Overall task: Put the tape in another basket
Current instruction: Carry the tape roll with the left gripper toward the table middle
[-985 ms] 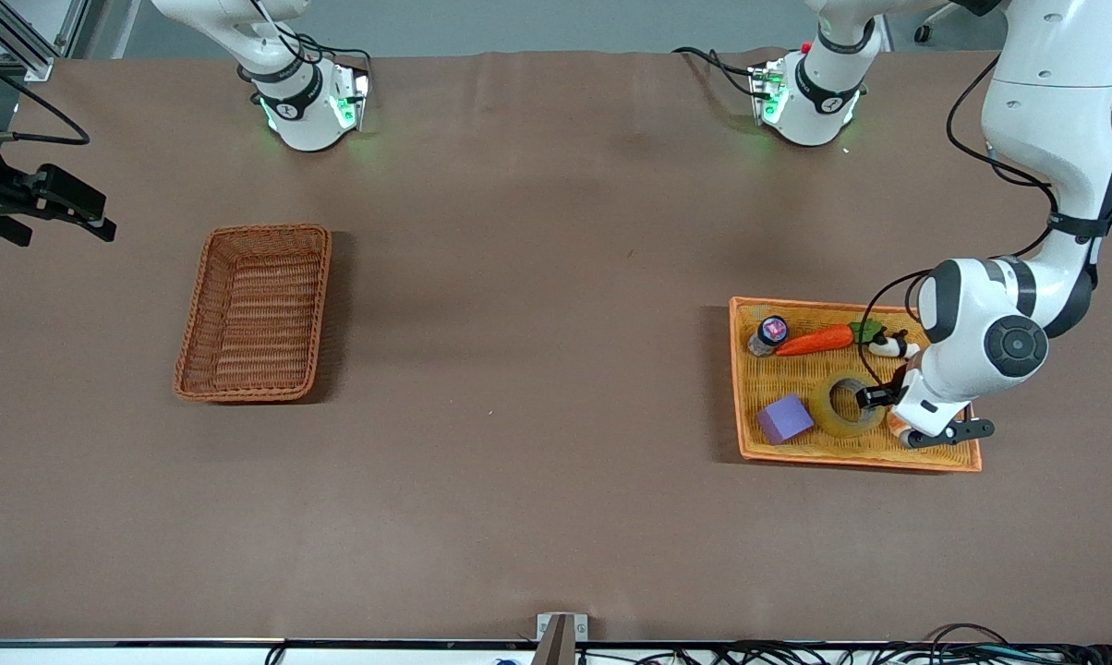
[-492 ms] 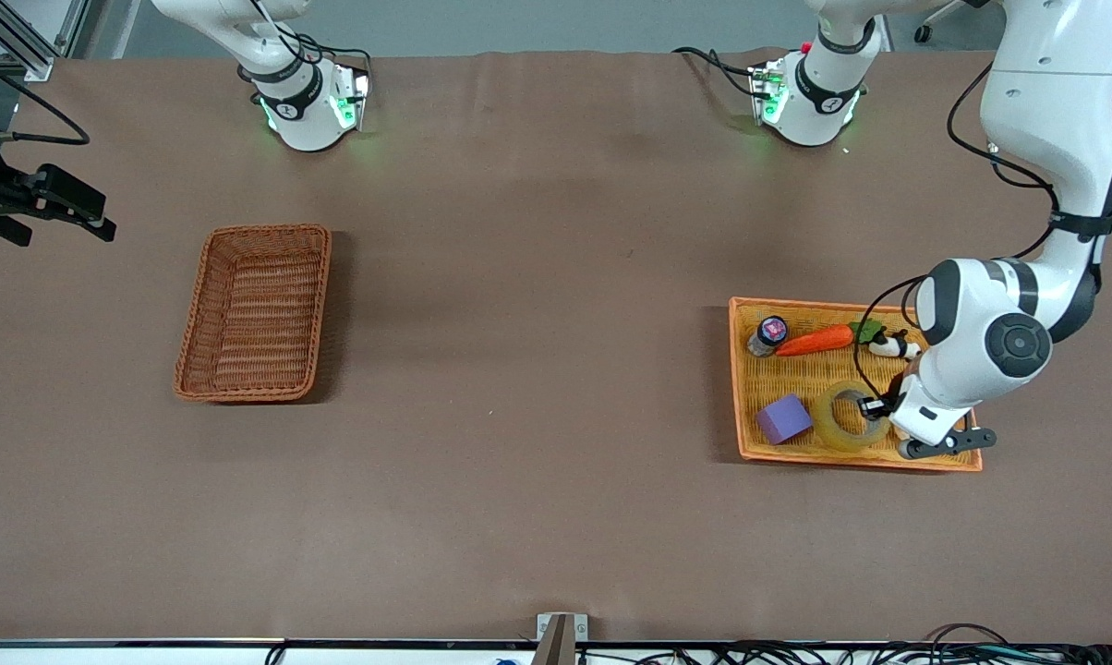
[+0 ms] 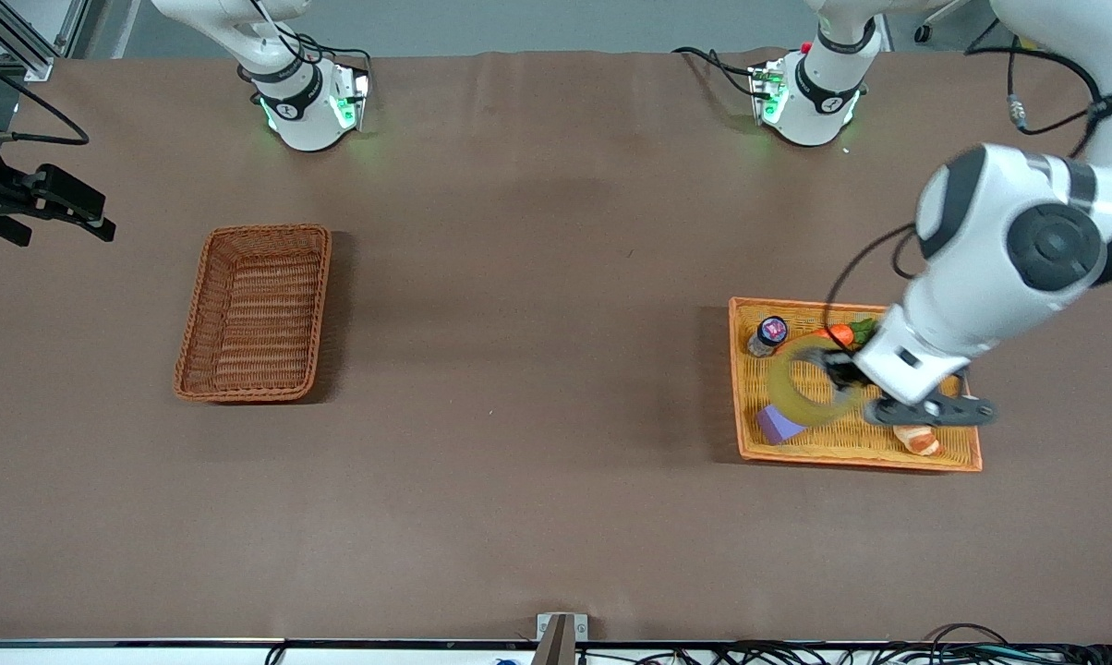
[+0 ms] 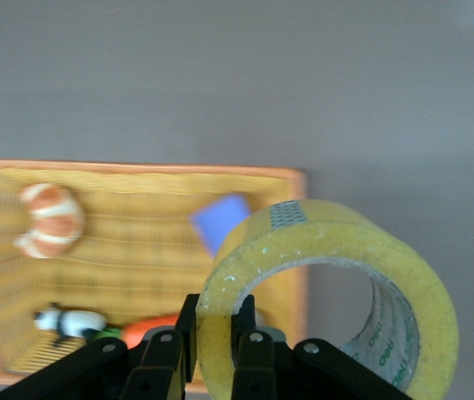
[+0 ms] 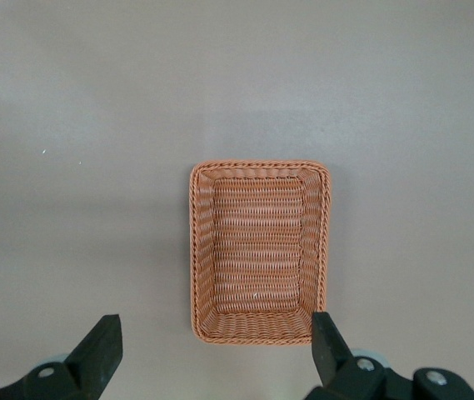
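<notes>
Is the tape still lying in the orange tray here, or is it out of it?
Out: the left gripper holds the tape by its wall, lifted above the orange tray. The purple block shows beneath its ring.

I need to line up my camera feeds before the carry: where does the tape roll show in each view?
Front view: the tape hangs over the yellow-orange tray, clamped by the left gripper.
Left wrist view: the tape fills the foreground, its wall pinched between the fingers.
Right wrist view: not in it; only the empty basket shows.
Shared landmark: the purple block in the tray.
</notes>
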